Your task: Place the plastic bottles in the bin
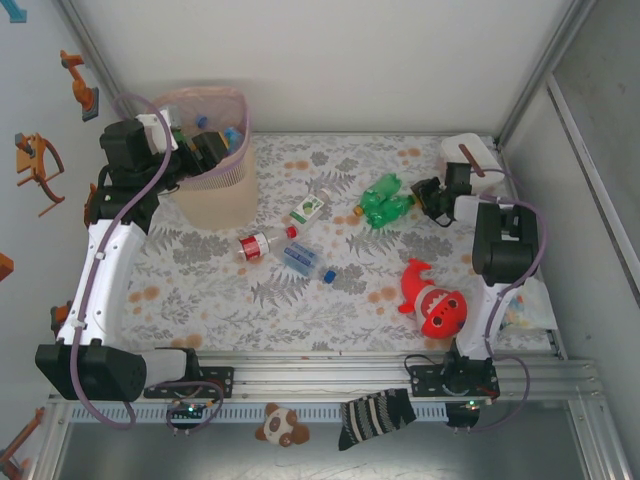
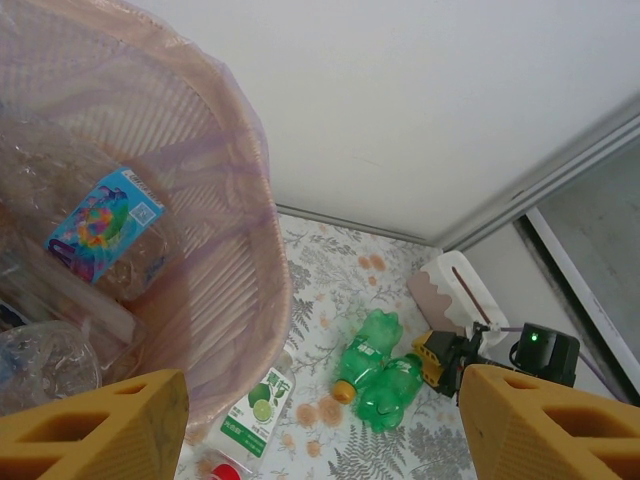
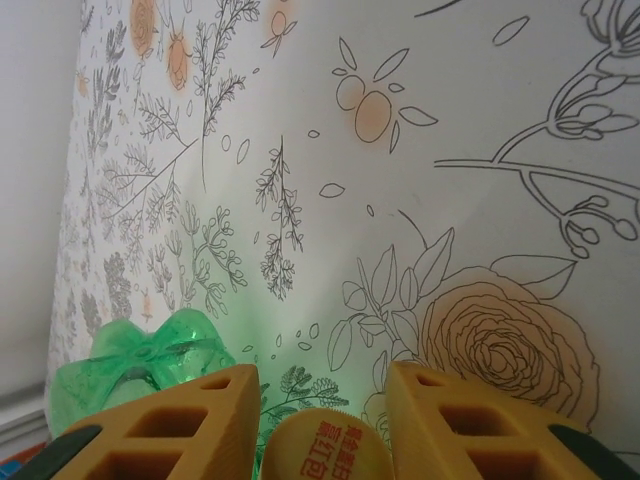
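Where the fingers (image 3: 180, 420) of the right gripper (image 3: 322, 400) closely flank the yellow cap (image 3: 322, 445) of a green bottle (image 1: 393, 208), grip unconfirmed, we centre it before lifting; the left gripper (image 2: 328, 375) gapes empty over the bin (image 1: 215, 205).

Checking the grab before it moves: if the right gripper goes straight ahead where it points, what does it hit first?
Probably the orange cap between its fingers, beside a green bottle; depth unclear.

Red Chinese characters are showing on an orange bottle cap (image 3: 318, 447) — too blurred to read. Green characters are running along a clear bottle's white lime-picture label (image 2: 257, 405) — illegible too.
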Controlling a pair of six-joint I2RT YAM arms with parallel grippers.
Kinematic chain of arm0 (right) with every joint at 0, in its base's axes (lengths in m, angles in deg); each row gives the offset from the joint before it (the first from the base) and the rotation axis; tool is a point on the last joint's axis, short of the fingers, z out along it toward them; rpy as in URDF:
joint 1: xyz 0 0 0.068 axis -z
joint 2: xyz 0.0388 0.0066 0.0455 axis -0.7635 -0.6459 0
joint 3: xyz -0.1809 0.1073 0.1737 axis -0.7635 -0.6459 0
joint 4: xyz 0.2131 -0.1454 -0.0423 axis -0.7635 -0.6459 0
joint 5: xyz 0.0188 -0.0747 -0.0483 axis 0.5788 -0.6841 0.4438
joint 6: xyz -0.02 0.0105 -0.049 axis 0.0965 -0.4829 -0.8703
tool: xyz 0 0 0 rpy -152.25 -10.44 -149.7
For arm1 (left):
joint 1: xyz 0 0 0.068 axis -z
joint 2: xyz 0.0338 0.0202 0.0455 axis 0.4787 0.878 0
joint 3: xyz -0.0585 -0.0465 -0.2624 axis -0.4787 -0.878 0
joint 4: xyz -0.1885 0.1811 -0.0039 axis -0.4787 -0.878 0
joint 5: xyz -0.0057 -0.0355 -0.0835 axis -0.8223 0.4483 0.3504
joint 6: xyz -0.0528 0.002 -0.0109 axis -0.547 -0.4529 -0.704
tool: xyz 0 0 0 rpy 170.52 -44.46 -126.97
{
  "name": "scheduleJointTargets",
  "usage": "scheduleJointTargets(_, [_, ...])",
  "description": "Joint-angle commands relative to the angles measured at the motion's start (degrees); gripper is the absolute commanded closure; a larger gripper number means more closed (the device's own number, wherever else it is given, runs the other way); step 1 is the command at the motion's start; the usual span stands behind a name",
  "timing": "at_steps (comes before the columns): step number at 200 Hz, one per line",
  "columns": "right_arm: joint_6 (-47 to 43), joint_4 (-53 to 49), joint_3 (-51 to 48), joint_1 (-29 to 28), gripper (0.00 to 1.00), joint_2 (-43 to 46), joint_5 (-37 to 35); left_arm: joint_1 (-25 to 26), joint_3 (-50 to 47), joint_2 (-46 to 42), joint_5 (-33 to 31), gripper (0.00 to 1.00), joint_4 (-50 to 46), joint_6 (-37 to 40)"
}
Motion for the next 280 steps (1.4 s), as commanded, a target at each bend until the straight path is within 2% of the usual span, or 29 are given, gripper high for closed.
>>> scheduleJointTargets(1, [3.18,3.42,-1.2,0.56,0.62,-0.03,1.2,0.15,-0.25,-0.77,0.93,0.28,1.04,0.29])
scheduleJointTargets(75, [5.6,3.46,-1.3,0.52,0.59,-0.59,2.22,0.19,0.21,-0.83,0.51,0.29,0.62,0.56])
scheduleJointTargets(143, [2.97,-7.07,1.57,0.29,0.58,-0.19,1.31,0.15,0.25,-1.06,0.25,0.28,0.56,0.29])
scheduleJointTargets(226, [4.02,-5.99,0.93,0.26,0.68,2.21,1.14,0.29,0.13,-1.54,-0.17,0.28,0.59,0.17])
scheduleJointTargets(280, [1.53,-7.07,-1.08,0.11,0.72,9.13,-0.09,0.62,0.12,-2.02,0.33,0.28,0.57,0.8])
